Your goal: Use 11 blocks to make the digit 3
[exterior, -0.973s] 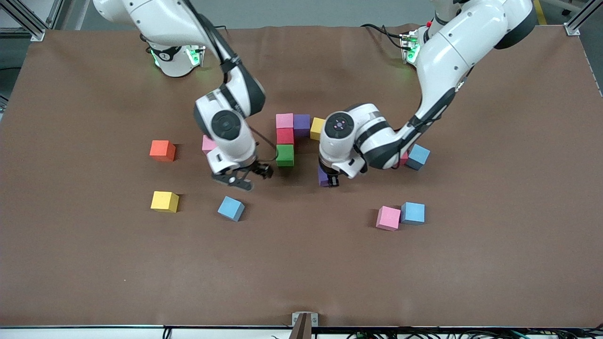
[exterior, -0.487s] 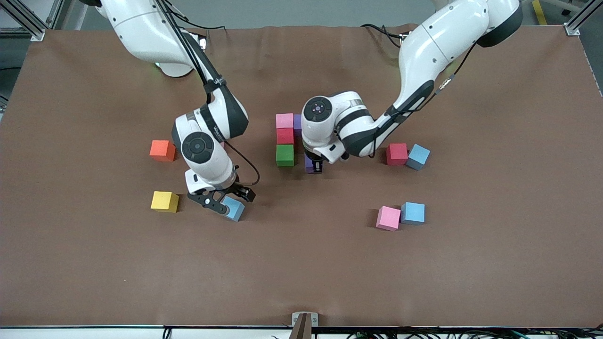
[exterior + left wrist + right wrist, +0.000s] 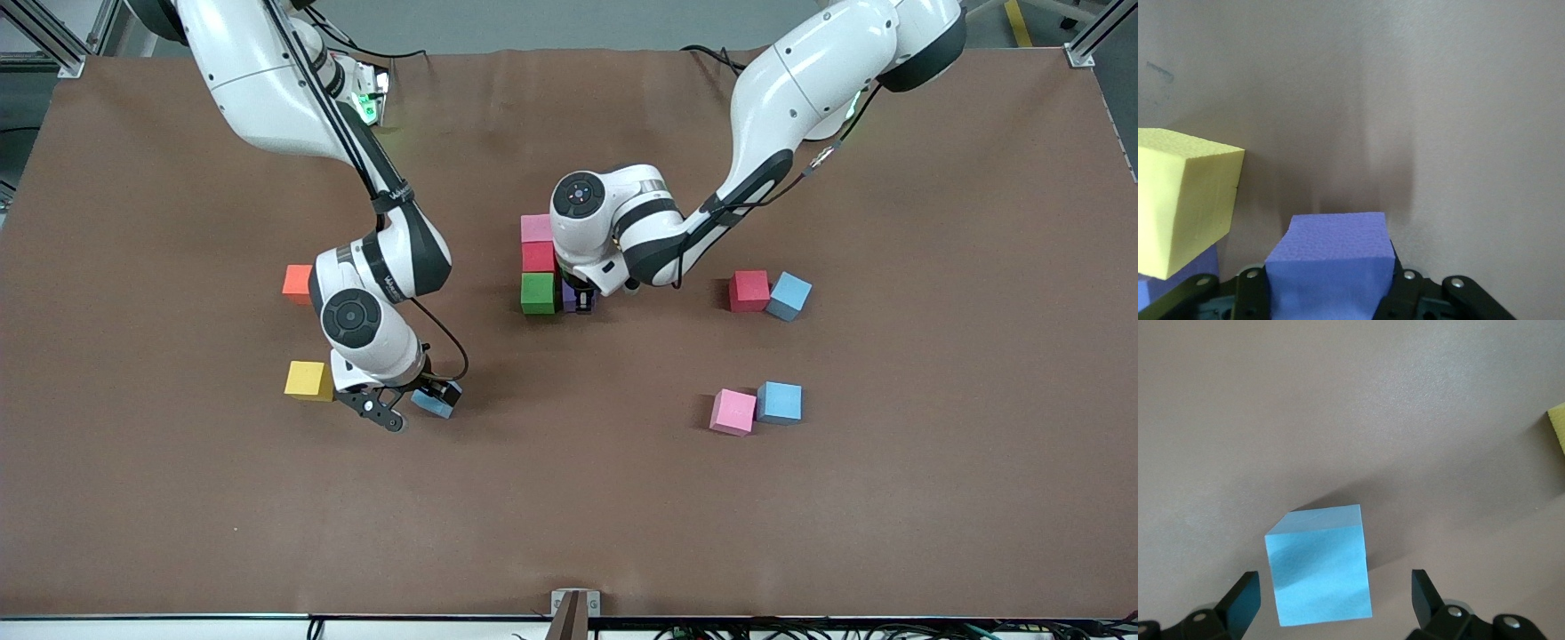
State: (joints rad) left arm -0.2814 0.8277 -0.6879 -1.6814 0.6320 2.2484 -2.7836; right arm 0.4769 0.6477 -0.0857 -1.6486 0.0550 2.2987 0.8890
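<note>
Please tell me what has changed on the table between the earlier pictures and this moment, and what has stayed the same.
The left gripper carried its purple block to beside the green block, still gripping it. The right gripper came down toward the front camera, open around the light blue block. The other loose blocks, including the orange cube, stayed put.

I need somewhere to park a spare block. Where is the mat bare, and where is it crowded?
Bare: the wide strip of mat nearer the camera than the pink block, and between it and the green block. Crowded: around the green block, where the left end effector holds a purple block.
</note>
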